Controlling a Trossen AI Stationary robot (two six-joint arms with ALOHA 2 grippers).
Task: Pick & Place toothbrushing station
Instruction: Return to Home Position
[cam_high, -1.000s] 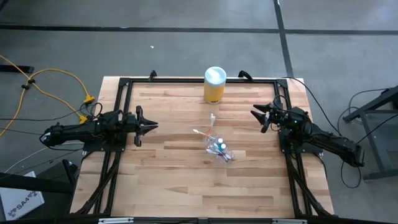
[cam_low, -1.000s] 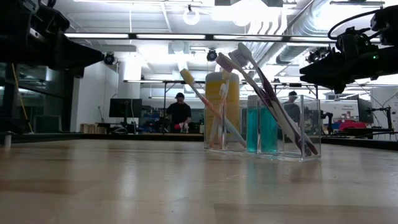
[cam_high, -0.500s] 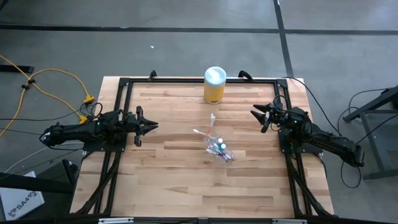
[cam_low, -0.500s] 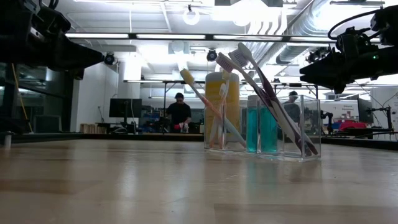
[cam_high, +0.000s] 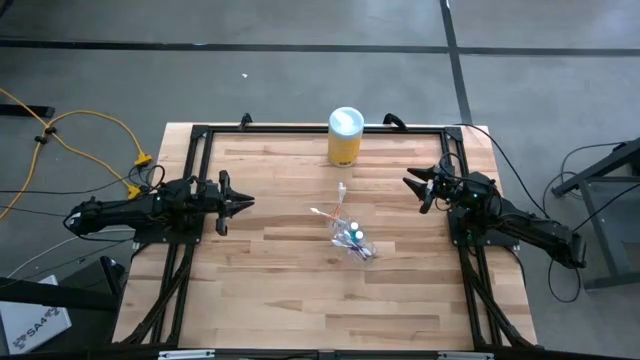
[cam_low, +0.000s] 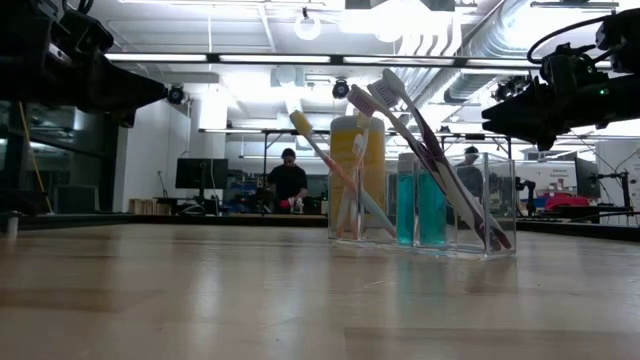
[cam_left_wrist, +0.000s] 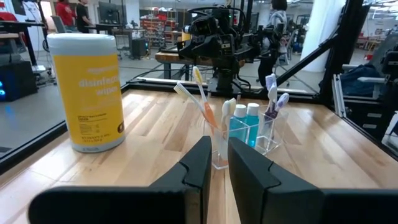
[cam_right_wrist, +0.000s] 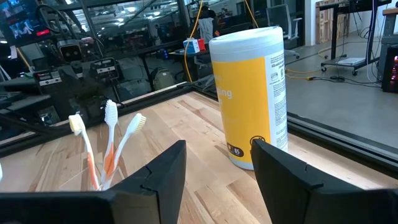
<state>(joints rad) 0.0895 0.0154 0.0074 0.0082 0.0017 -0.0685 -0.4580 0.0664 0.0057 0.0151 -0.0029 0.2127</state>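
The toothbrushing station (cam_high: 350, 236) is a small clear plastic holder that stands on its base near the table's middle. Several pink, purple and orange toothbrushes (cam_low: 400, 130) lean in it, beside blue tubes (cam_low: 420, 205). It also shows in the left wrist view (cam_left_wrist: 241, 127) and the right wrist view (cam_right_wrist: 107, 152). My left gripper (cam_high: 248, 202) hovers at the table's left, pointing at the station, fingers close together and empty (cam_left_wrist: 220, 148). My right gripper (cam_high: 412, 187) hovers at the table's right, open and empty (cam_right_wrist: 217, 152).
A yellow canister (cam_high: 345, 136) with a white lid stands at the table's far edge, behind the station. A dark metal frame (cam_high: 300, 130) runs along the table's edges. Bare wood lies between each gripper and the station. A person (cam_low: 290, 182) stands far off in the room.
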